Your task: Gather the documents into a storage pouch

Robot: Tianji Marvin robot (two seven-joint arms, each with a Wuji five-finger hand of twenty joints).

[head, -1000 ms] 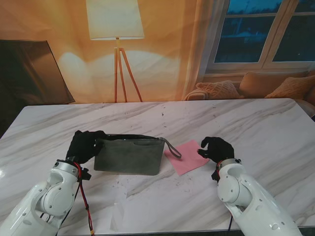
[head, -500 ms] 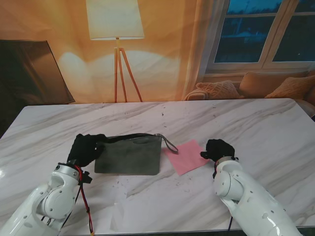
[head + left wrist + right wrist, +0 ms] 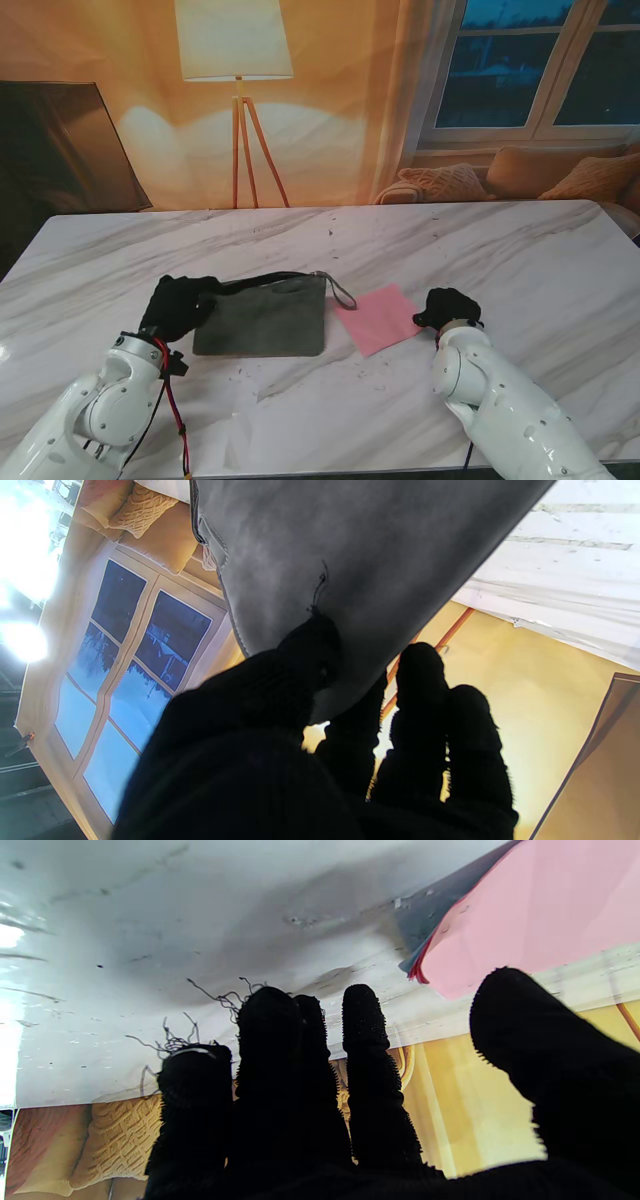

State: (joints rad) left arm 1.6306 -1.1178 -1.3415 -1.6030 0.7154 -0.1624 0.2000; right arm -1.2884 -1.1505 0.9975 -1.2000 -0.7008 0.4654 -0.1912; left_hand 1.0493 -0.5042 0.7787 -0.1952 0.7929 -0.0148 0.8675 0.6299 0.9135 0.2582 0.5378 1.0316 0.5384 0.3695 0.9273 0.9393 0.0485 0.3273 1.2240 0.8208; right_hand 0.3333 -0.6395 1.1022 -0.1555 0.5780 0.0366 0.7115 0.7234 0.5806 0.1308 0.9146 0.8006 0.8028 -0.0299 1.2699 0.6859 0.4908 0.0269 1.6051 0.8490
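the marble table (image 3: 520, 250) is seen whole only from the stand; over it the grey pouch (image 3: 262, 316) is pinched at its left end by the left hand (image 3: 178, 305), as its wrist view confirms; the pink document (image 3: 381, 317) lies just right of it, and the right hand (image 3: 447, 306) is shown empty, fingers spread, beside the sheet's corner

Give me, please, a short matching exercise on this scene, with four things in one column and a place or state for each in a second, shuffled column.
Things:
1. grey pouch
2. pink paper
3. left hand
4. right hand

Places or states:
A. open, by the right corner of the pink sheet
B. closed on the pouch's left end
C. flat on the table between pouch and right hand
D. held up over the marble, wrist strap at its right end

Pairs: 1-D, 2-C, 3-B, 4-A
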